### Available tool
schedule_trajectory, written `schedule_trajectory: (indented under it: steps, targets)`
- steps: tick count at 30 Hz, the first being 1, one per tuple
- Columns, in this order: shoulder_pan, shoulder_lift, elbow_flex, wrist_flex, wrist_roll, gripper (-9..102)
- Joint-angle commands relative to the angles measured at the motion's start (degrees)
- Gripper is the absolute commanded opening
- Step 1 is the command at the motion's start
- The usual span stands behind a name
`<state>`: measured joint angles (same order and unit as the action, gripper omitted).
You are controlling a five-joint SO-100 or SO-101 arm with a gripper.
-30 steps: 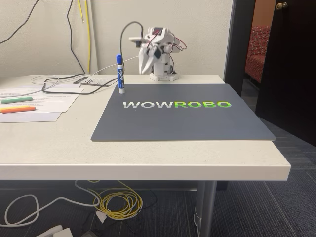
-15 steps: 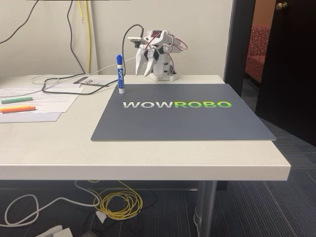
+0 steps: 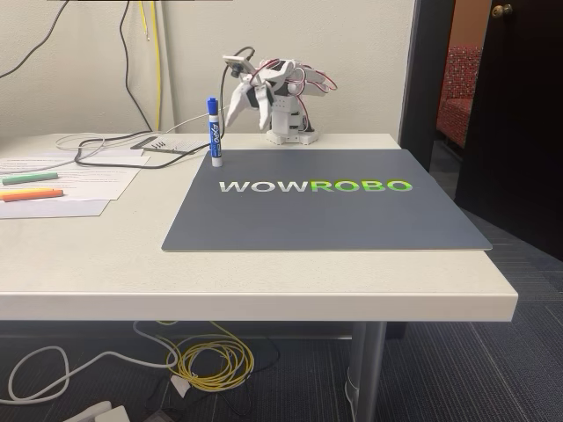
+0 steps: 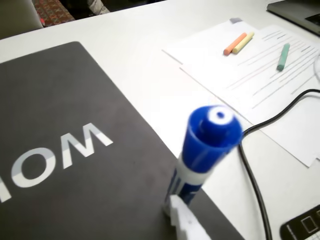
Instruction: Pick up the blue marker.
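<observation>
Fixed view: the blue marker (image 3: 214, 132) is standing upright, cap up, on the back-left corner of the dark mat (image 3: 325, 200) on the worktop (image 3: 114, 255). Over the last second the arm has swung its end effector (image 3: 236, 107) out toward it, so it's now just beside the marker and holding nothing. The fingers are spread wide; can't tell whether they're still moving.

Wrist view: the blue marker (image 4: 202, 147) is dead ahead with one white fingertip (image 4: 182, 220) near its base. The approach looks lined up, and I'd guess opening the fingers further is next.
</observation>
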<state>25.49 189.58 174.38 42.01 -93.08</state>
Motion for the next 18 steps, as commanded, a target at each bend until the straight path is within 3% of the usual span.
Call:
schedule_trajectory:
  steps: [1,5,12,18]
  targets:
    - [2.81,2.46,-0.18,-1.67,-1.67,52]
    - [6.68,3.08,-0.18,-2.72,-4.66,58]
    - [7.03,2.37,-0.18,-5.10,-4.83,59]
    - [6.77,-8.79,-0.18,-17.49,-4.22,60]
